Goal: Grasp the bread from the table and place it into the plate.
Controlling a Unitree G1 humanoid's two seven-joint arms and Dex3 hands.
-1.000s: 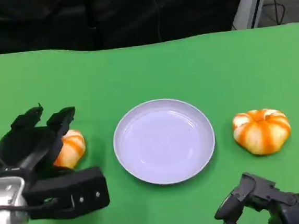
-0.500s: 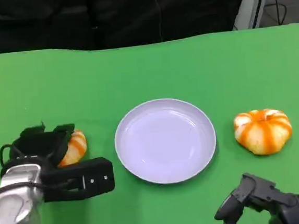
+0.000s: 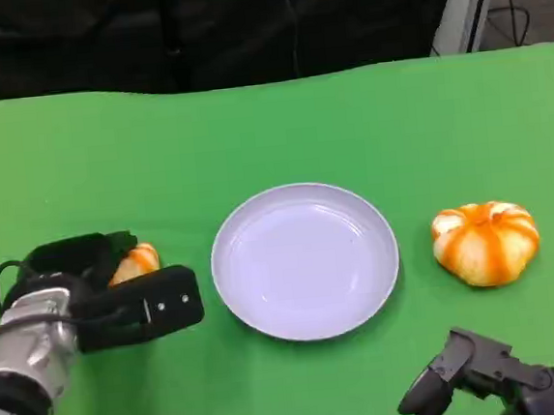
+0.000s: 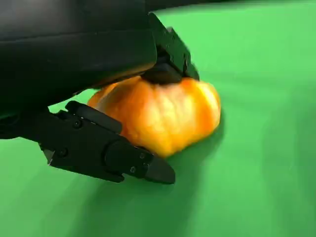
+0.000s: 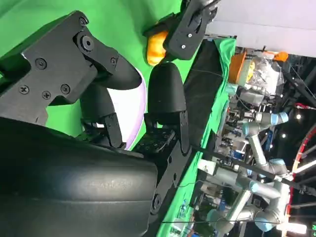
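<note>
Orange bread [image 3: 136,261] half-hidden under gripping left hand [image 3: 100,291]; right hand [image 3: 486,378] cut off, grip unclear.

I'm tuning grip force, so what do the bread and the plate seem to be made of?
The bread under the left hand looks like a baked or foam replica: matte orange crust with paler ribs, pumpkin-shaped. Which one, the look leaves open. The plate seems hard plastic or glazed ceramic: smooth, pale lavender-white, with a soft sheen along its rim.
</note>
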